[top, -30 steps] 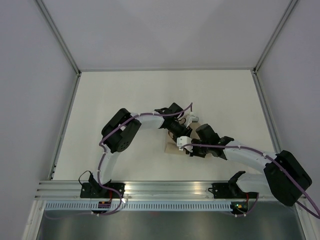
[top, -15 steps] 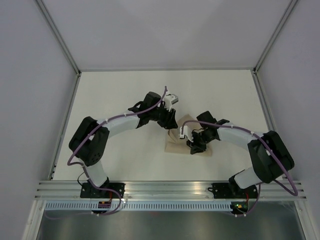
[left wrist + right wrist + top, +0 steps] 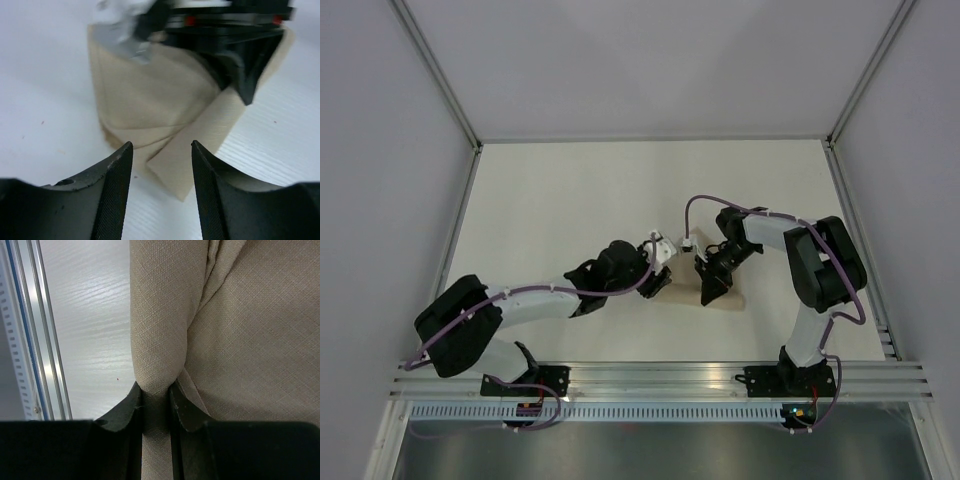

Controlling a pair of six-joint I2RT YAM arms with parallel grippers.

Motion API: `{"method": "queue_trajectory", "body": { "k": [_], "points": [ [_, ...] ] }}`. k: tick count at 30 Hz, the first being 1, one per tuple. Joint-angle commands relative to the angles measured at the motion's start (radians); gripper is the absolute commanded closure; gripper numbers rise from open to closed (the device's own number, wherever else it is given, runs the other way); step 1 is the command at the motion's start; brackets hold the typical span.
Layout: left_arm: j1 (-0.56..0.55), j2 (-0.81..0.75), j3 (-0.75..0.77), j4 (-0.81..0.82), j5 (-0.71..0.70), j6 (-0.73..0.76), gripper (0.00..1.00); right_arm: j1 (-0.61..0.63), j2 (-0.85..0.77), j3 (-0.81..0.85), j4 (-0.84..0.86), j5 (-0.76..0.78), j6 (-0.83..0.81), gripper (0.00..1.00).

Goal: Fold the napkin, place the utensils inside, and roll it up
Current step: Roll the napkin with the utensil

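The tan napkin (image 3: 726, 295) lies partly rolled at mid-table. In the right wrist view its roll (image 3: 160, 315) runs away from the camera, and my right gripper (image 3: 156, 387) is shut on the roll's near end. My left gripper (image 3: 161, 145) stands open just off the napkin's loose folded corner (image 3: 185, 165), with the corner's tip showing between its fingers (image 3: 117, 195). Seen from above, the left gripper (image 3: 658, 278) sits to the left of the cloth and the right gripper (image 3: 708, 282) on its near side. The utensils are hidden from every view.
The white table (image 3: 570, 200) is walled on three sides. An aluminium rail (image 3: 650, 375) carrying both arm bases runs along the near edge and shows as a rail (image 3: 30, 340) beside the roll. The right arm's elbow (image 3: 820, 255) stands right of the cloth.
The left arm rose and moved left off the napkin and its jaws opened wider. The right arm's elbow swung back; its grip on the cloth held.
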Motion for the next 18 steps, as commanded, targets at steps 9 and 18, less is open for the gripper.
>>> {"method": "queue_trajectory", "body": {
  "k": [9, 18],
  "points": [
    [-0.327, 0.173, 0.074, 0.094, -0.219, 0.486, 0.41, -0.005, 0.108, -0.017, 0.073, 0.128, -0.012, 0.95],
    [-0.358, 0.323, 0.134, 0.157, -0.249, 0.578, 0.33, -0.010, 0.122, -0.014, 0.071, 0.127, -0.008, 0.95]
  ]
}}
